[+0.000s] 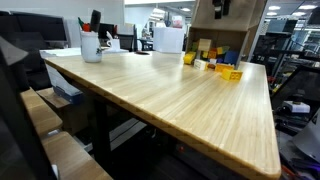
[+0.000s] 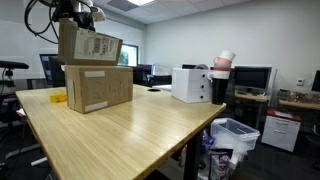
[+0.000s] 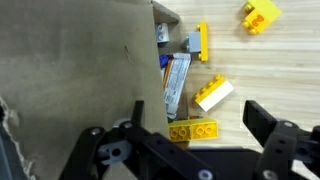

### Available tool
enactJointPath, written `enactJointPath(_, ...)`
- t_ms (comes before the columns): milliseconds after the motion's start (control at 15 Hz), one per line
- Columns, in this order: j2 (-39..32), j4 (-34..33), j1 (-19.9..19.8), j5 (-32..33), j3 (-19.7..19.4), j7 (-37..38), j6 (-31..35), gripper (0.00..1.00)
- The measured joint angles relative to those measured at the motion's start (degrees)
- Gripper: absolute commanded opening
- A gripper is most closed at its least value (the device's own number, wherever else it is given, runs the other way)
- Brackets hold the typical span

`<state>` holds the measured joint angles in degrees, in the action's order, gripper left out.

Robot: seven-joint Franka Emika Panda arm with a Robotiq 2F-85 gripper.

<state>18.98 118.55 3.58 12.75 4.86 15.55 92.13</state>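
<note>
- Wrist view, lower centre: we see the gripper (image 3: 172, 122) with its fingers spread apart.
- Between them lies a yellow brick (image 3: 193, 131), beside the cardboard box (image 3: 70, 60).

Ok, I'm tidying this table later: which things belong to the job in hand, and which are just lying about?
In hand: open tool; flat yellow brick below it; white-and-yellow brick beside that; cardboard box.
Lying about: mug of pens; white box; bin on the floor.
</note>
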Motion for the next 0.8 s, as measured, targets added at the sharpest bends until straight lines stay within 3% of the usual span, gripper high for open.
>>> enactJointPath(400, 0.4, 0.1, -3.2, 1.5, -0.2, 8.0, 5.0, 1.0)
enactJointPath(467, 0.4, 0.1, -3.5, 2.0, -0.2, 9.2, 5.5, 0.94)
enactJointPath(533, 0.4, 0.3, -3.9, 2.6, -0.2, 10.5, 5.9, 0.74)
enactJointPath(800, 0.2, 0.8, -4.9, 4.0, -0.2, 13.7, 6.5, 0.51)
